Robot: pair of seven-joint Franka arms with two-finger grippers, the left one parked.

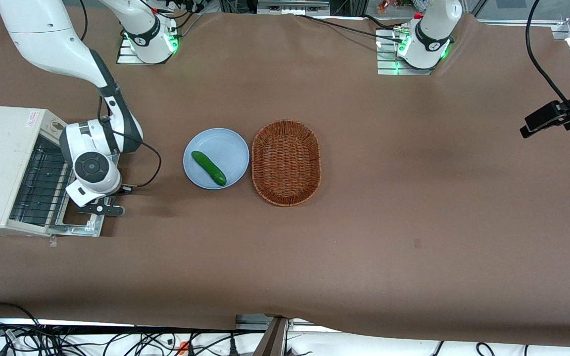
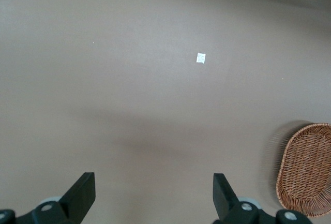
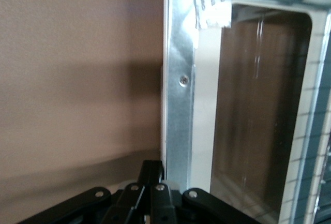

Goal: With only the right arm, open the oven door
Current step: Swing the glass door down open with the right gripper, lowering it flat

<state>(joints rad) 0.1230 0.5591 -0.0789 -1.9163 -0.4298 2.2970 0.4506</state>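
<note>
The gripper [image 1: 103, 208] on the right arm [image 1: 98, 163] hangs at the free edge of the oven door [image 1: 78, 221], fingers seemingly pressed together and empty — the door lies swung down, nearly flat, its long axis running toward the front camera.

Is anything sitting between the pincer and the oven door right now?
Nothing visible does. The pincer is right at the oven door's metal edge, and the door already lies folded down flat in front of the oven.
</note>
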